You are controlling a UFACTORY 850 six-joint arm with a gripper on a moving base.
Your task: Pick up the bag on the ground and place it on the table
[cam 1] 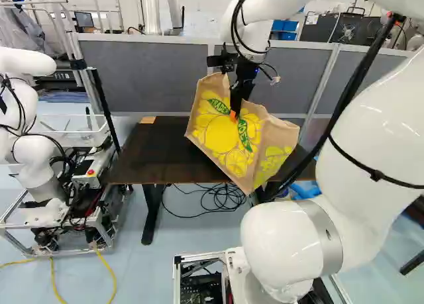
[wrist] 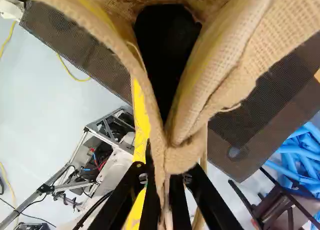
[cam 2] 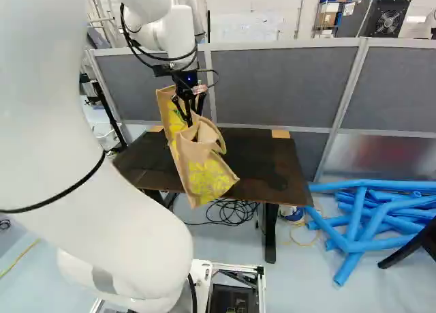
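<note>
Two fingers of my gripper [wrist: 165,171] stand narrow, with the rim of the burlap tote bag [cam 1: 215,142] pinched between them. Taking twelve o'clock as dead ahead of the base, the bag hangs tilted at twelve, off the floor, by the near edge of the table [cam 2: 262,156]. I judge this to be the carry, with the placing still to do. Its lowest corner shows below the tabletop's near edge in both base views, and I can't tell how much of it is over the top. So I'd raise it a little, ease on toward twelve until the whole base is over the surface, then lower and let go; coming in low could snag that corner on the edge.

The left base view gives me the lemon print broadside, plus another robot [cam 1: 30,138] between ten and eleven o'clock. From the right base view I get the folded side panel, and blue tubes [cam 2: 361,221] around one o'clock. Only the wrist view looks down into the bag's gaping mouth, where it is too dark to tell whether anything is inside.
</note>
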